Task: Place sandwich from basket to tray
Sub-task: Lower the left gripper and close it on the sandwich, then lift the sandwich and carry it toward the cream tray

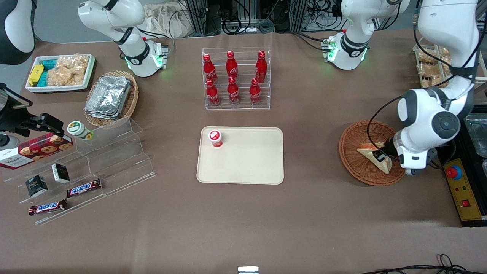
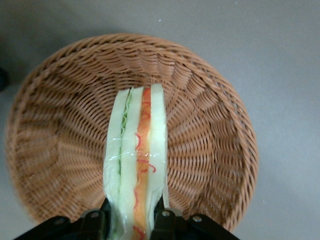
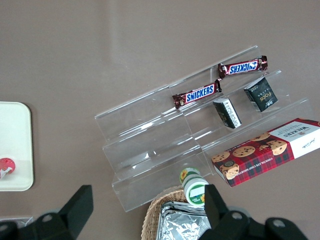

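The sandwich [image 1: 374,154] [image 2: 136,155], a wrapped wedge of pale bread with green and orange filling, is over the round reddish-brown basket [image 1: 355,167] [image 2: 60,125] toward the working arm's end of the table. My gripper [image 1: 381,156] [image 2: 131,222] reaches into the basket and is shut on the sandwich, one finger pressed against each bread face. The beige tray [image 1: 247,163] lies flat in the middle of the table, well apart from the basket.
A small red-lidded cup [image 1: 215,138] stands on the tray's corner. A clear rack of red bottles [image 1: 236,78] stands farther from the front camera than the tray. Toward the parked arm's end are clear steps with snacks [image 1: 76,167] and a tan basket of foil containers [image 1: 110,97].
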Robot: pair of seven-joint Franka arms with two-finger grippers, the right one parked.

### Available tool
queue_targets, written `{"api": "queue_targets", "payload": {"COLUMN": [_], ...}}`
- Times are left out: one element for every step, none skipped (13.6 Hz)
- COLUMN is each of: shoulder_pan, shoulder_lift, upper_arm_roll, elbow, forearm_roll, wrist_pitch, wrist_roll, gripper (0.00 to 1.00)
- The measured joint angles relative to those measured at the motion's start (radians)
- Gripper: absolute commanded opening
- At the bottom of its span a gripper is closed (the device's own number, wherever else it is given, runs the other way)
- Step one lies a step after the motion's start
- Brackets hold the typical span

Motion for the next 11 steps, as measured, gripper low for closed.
{"api": "queue_targets", "payload": {"shoulder_pan": [-0.001, -0.002, -0.001, -0.002, -0.003, -0.003, -0.006, -0.009, -0.011, -0.014, -0.021], "shoulder_lift": [0.001, 0.001, 0.001, 0.001, 0.001, 0.002, 0.007, 0.017, 0.034, 0.058, 0.091], "upper_arm_roll": [-0.001, -0.006, -0.021, -0.048, -0.085, -0.132, -0.183, -0.236, -0.289, -0.347, -0.399], "elbow": [0.067, 0.134, 0.205, 0.270, 0.331, 0.383, 0.425, 0.460, 0.483, 0.495, 0.499], "forearm_roll": [0.000, 0.000, -0.001, -0.001, -0.001, -0.001, -0.001, -0.001, -0.001, 0.000, 0.013], "wrist_pitch": [-0.095, -0.179, -0.250, -0.306, -0.353, -0.384, -0.397, -0.402, -0.403, -0.403, -0.394], "wrist_roll": [0.021, 0.044, 0.066, 0.080, 0.090, 0.098, 0.109, 0.124, 0.132, 0.137, 0.139], "gripper": [0.00, 0.00, 0.00, 0.00, 0.00, 0.00, 0.00, 0.00, 0.00, 0.00, 0.00]}}
